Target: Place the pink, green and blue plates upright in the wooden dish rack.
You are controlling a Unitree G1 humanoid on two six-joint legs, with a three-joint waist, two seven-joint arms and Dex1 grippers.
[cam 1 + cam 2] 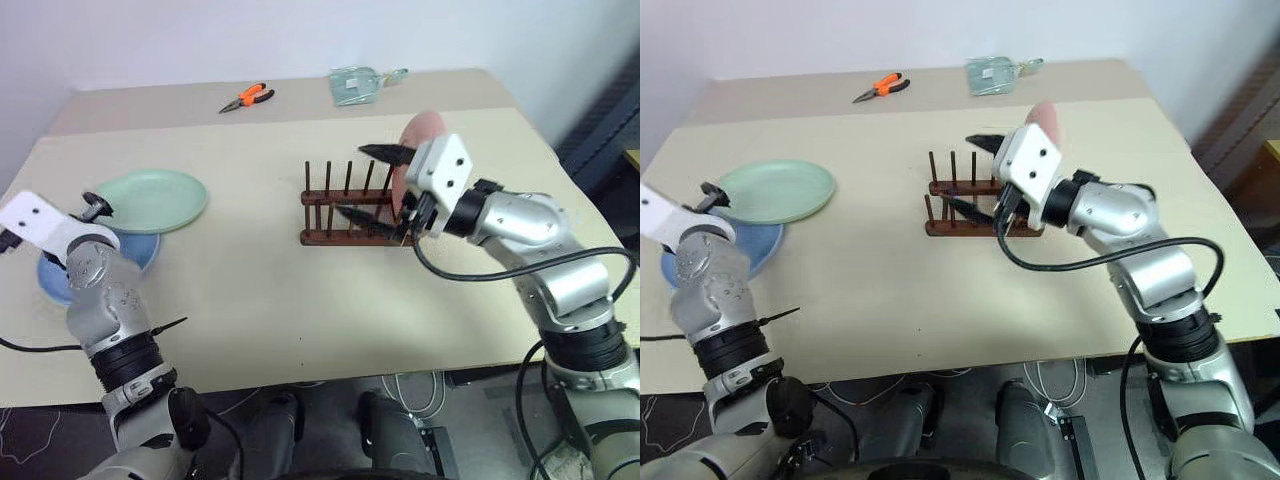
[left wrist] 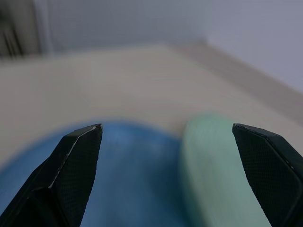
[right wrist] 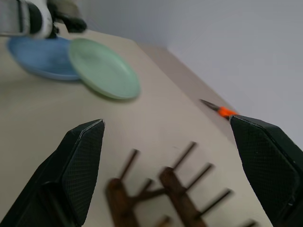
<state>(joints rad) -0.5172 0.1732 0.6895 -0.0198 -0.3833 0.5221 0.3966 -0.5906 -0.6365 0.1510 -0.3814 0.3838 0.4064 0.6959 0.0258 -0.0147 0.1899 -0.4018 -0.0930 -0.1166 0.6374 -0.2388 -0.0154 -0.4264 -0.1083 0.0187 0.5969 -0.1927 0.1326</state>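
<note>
The pink plate (image 1: 425, 135) stands upright at the right end of the wooden dish rack (image 1: 345, 212), partly hidden behind my right hand. My right gripper (image 1: 372, 186) is open, level over the rack, one finger above the pegs and one low beside them, holding nothing. The green plate (image 1: 152, 200) lies flat at the table's left, its edge overlapping the blue plate (image 1: 146, 250). My left gripper (image 2: 165, 128) hovers open just over both plates, with the blue plate (image 2: 132, 179) and the green plate (image 2: 213, 175) between its fingers.
Orange-handled pliers (image 1: 247, 97) and a clear greenish bag (image 1: 355, 85) lie near the table's far edge. A black cable (image 1: 480, 272) loops from my right wrist over the table. The table's front edge (image 1: 320, 382) is close to me.
</note>
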